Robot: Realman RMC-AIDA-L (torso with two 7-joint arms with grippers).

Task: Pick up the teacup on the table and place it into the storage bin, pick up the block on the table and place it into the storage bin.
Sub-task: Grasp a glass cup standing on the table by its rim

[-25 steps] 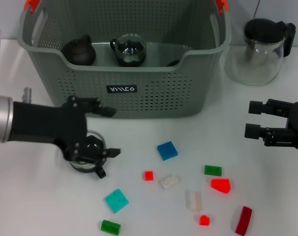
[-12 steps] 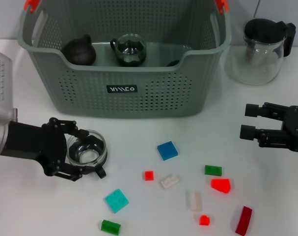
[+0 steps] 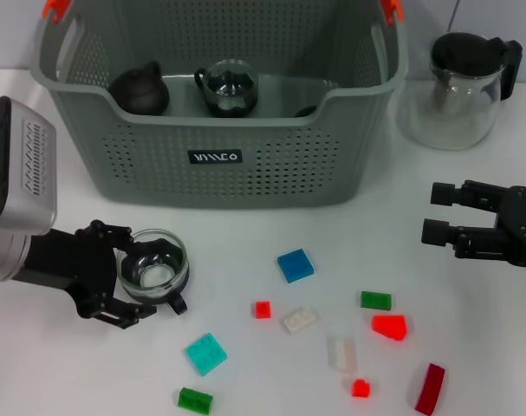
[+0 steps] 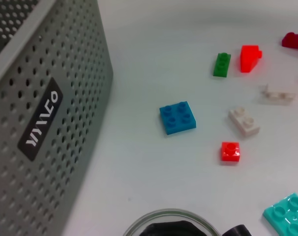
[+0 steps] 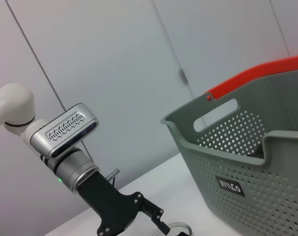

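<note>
The left gripper (image 3: 128, 282), black and two-fingered, is spread around the small clear glass teacup with a dark inside and a stubby black handle (image 3: 154, 273); one finger lies on the far side of the cup's rim and the other on the near side, and whether either one touches the glass cannot be told; the cup stands upright on the white desk (image 3: 63, 364), not lifted. Just beyond the gripper rises the front wall of the large grey-green perforated plastic storage bin with red-orange handle clips (image 3: 271, 165), which already holds two dark round teapots.

The chief risk, as I judge it, is the grasp itself; smooth glass may slip or tip if the fingers close off-centre or catch the handle, which sticks out toward the bricks; a cup lifted too low would strike the bin's wall on the way over; a drop from height onto the teapots could crack it.

To the gripper's inner side lie the loose toy bricks, the turquoise square block (image 3: 295, 265) nearest and a small red brick (image 3: 262, 309) beyond; a shoved cup could scatter them.

The right gripper (image 3: 444, 213) hovers, spread and empty, well apart on the far side of the bricks.
</note>
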